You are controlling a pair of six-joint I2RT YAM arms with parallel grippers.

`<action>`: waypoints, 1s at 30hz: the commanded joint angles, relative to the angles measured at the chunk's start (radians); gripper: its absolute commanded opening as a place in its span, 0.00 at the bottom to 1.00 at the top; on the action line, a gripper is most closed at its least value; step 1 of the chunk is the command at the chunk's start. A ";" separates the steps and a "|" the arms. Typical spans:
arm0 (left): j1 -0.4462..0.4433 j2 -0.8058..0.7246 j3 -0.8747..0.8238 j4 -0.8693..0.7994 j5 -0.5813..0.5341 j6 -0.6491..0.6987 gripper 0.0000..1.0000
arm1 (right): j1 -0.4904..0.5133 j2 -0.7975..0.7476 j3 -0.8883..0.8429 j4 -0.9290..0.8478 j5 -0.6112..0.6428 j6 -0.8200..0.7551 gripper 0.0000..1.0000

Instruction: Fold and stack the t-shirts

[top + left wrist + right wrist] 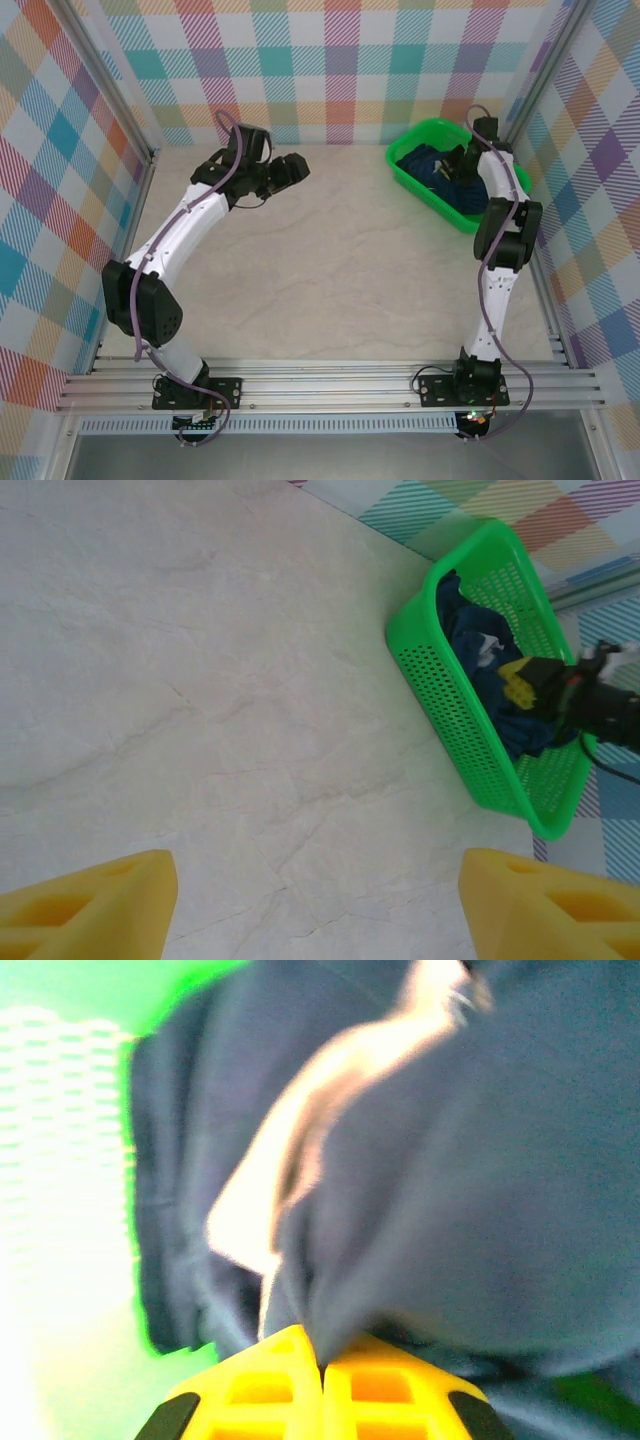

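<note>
Pale marbled bench [340,260], boxed in by pastel plaid walls [330,70] on an aluminium frame [330,385]. In the far right corner, a green basket [405,158] with the navy t-shirt [428,165] bunched inside. Right claw [322,1360] down in the basket, fingers together, pinching a fold of the t-shirt. Left claw [296,168] above the far left of the bench, fingers wide apart.

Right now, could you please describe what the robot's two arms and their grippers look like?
Both the left arm and the right arm have white link shells, black joint housings and black base plates, with a greyish-purple cable looped along each. The left gripper and the right gripper carry yellow wedge-shaped fingers with ribbed cut-outs. The right gripper's fingers show black patches at their outer edges.
</note>
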 commanded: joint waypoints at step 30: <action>0.049 -0.365 -0.262 -0.254 -0.321 0.090 0.67 | 0.696 -0.420 -0.364 0.219 -0.214 0.031 0.00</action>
